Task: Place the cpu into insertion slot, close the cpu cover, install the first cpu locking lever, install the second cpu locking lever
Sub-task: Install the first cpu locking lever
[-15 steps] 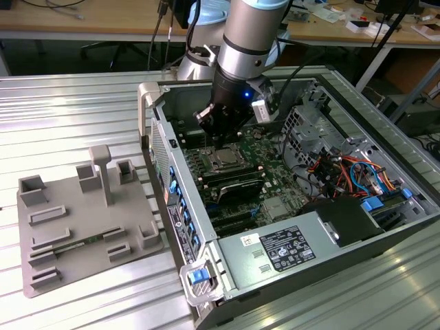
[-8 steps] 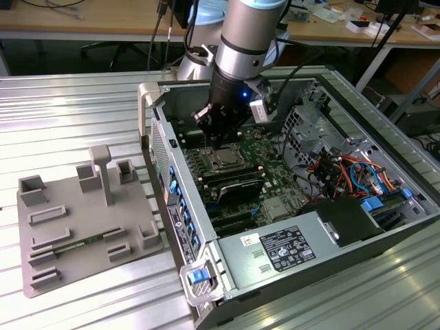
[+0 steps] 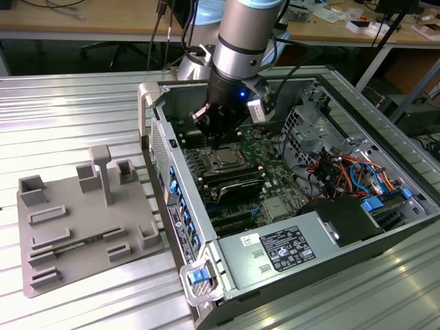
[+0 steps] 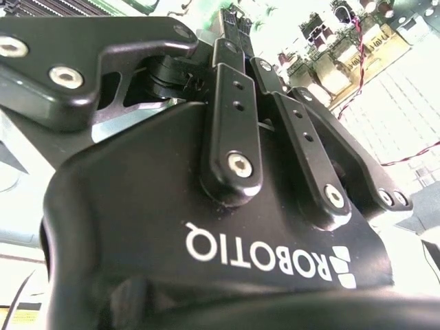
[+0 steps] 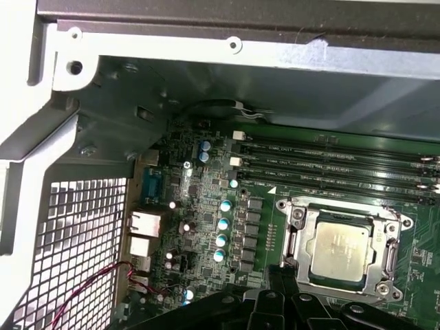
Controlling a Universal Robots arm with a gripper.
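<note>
The cpu point(image 5: 339, 250), a silver-grey square, lies flat in the insertion slot point(image 5: 287, 204) on the green motherboard; it also shows in the exterior view as the cpu point(image 3: 223, 160). The cpu cover point(image 5: 303, 237), a silvery frame, lies down around the chip's edges. A thin metal lever point(image 5: 392, 256) runs along one side of the cover. My gripper point(image 3: 216, 142) hangs just above the slot, a little toward the case's back wall. Its black fingers point(image 4: 234, 103) are drawn together and hold nothing. The gripper point(image 5: 278, 292) pokes into the first wrist view beside the cover's corner.
Long black memory slots point(image 5: 344, 161) run beside the socket. The open computer case point(image 3: 172, 179) walls the board in, with a perforated grille point(image 5: 75, 247), a power supply point(image 3: 289, 247) and coloured cables point(image 3: 344, 172). A grey fixture tray point(image 3: 82, 220) lies at the exterior view's left.
</note>
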